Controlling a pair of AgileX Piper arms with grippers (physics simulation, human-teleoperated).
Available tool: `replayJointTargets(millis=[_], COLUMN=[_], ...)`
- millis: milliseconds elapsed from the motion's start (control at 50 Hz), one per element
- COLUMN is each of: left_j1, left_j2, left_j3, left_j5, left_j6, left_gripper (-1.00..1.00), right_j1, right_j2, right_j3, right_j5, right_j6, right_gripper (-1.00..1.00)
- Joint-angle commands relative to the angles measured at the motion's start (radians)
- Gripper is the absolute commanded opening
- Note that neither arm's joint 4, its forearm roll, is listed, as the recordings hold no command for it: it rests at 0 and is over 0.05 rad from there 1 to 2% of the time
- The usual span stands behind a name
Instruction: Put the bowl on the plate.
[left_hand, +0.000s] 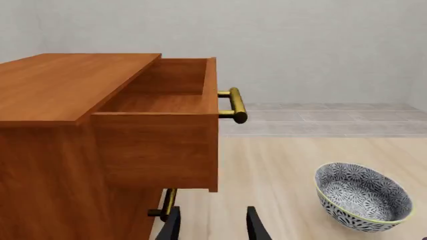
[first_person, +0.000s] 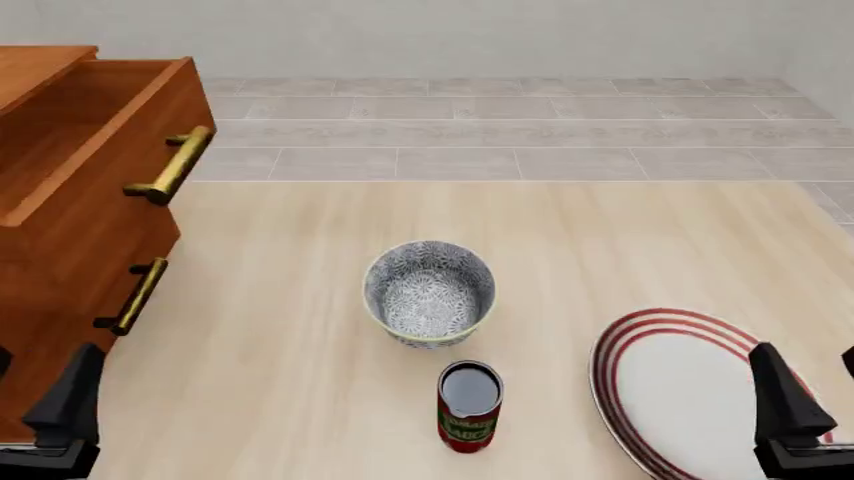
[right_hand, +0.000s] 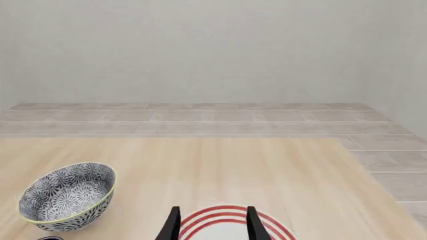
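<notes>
The bowl (first_person: 430, 294) sits upright near the middle of the pale wood counter (first_person: 601, 240), mouth facing straight up; being round, it has no long axis to speak of. It is apart from the plate (first_person: 674, 390), which lies flat at the near right, its red-ringed rim partly cut off by the picture's lower edge. A small red can (first_person: 470, 405) stands upright just in front of the bowl, close to it, between bowl and camera. At far left, a wooden cabinet (first_person: 67, 250) has its top drawer (left_hand: 160, 125) pulled out, brass handle (first_person: 171, 166) pointing toward the counter's centre. The left end effector (left_hand: 213, 227) hovers low beside the cabinet, fingers parted with nothing between them. The right end effector (right_hand: 212, 225) hangs over the near part of the plate, its fingers likewise spread and holding nothing. In the right wrist view, the bowl rests well off to one side of the fingers.
</notes>
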Motion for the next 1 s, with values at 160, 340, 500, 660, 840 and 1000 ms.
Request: replayJointTargets(millis=[160, 340, 500, 660, 840, 1000], left_j1=[0.000, 0.000, 0.000, 0.000, 0.000, 0.000], left_j2=[0.005, 0.005, 0.005, 0.005, 0.005, 0.005], left_j3=[-0.003, -0.003, -0.003, -0.003, -0.003, -0.003], left_j5=[-0.001, -0.001, -0.001, -0.001, -0.001, -0.001], left_j6=[0.000, 0.000, 0.000, 0.000, 0.000, 0.000], left_gripper=[1.00, 1.00, 1.00, 1.00, 1.00, 1.00], right_j1=[0.013, 0.019, 0.017, 0.049, 0.159, 0.247], right_j2=[0.012, 0.102, 0.260, 0.435, 0.586, 0.717], right_j3=[0.000, 0.001, -0.044, -0.159, -0.244, -0.343], right_j5=[-0.003, -0.076, -0.197, -0.258, -0.278, -0.269], right_j6=[-0.007, -0.004, -0.042, -0.022, -0.044, -0.061], right_gripper=[1.00, 1.00, 1.00, 1.00, 1.00, 1.00])
